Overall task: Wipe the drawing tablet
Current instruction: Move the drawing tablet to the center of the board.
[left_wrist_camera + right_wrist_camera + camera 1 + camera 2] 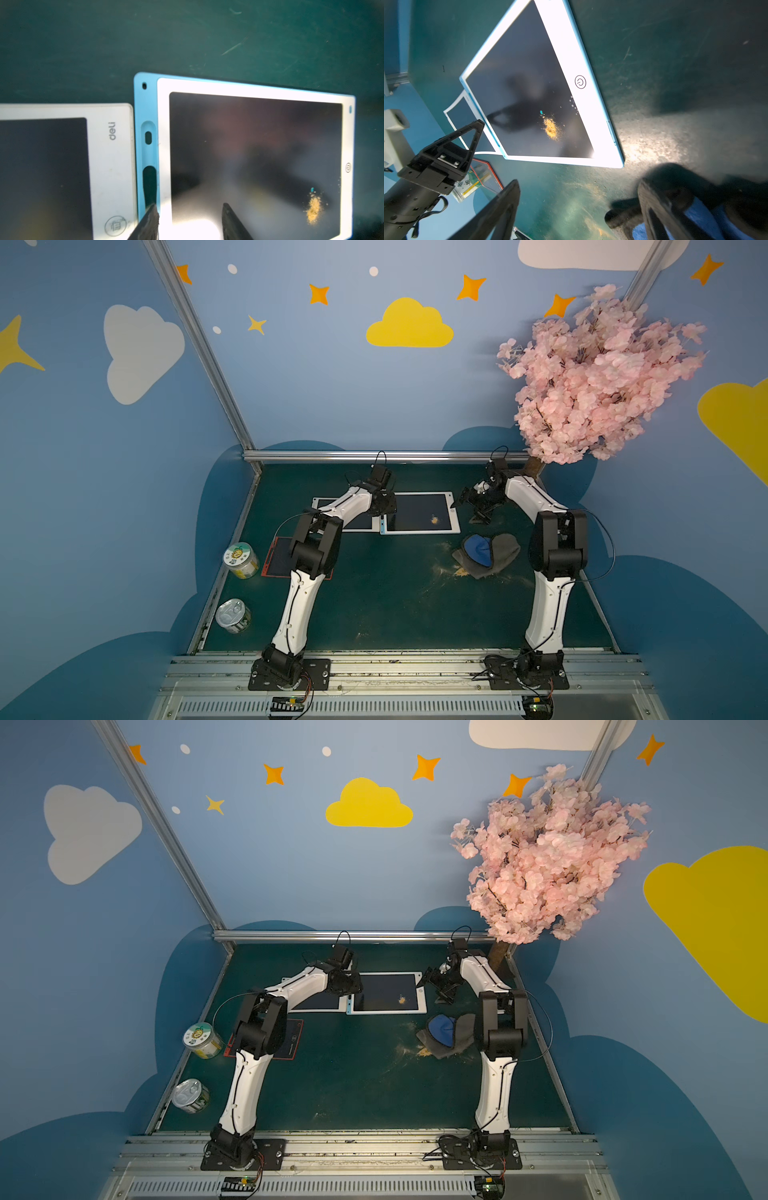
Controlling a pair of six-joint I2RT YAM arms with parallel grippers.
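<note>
- Three tablets are seen on one green table [374, 605] in both top views: the blue-edged drawing tablet [415, 510] at frame centre, a white tablet [322, 502] just beside it on the left, and a red-edged tablet [277, 558] lower left.
- One orange powder patch [434, 519] is shown on the drawing tablet's screen.
- Two grippers are counted. The left gripper [382, 512] is held over the drawing tablet's left border, partly parted and gripping nothing. The right gripper [469, 508], just right of the tablet, is spread wide and empty.
- One grey-and-blue cloth [486, 553] is laid right of centre.
- Two containers, a labelled jar [241, 561] and a tin [232, 616], are placed lower left.
- One pink blossom tree [598, 377] is set upper right.
</note>
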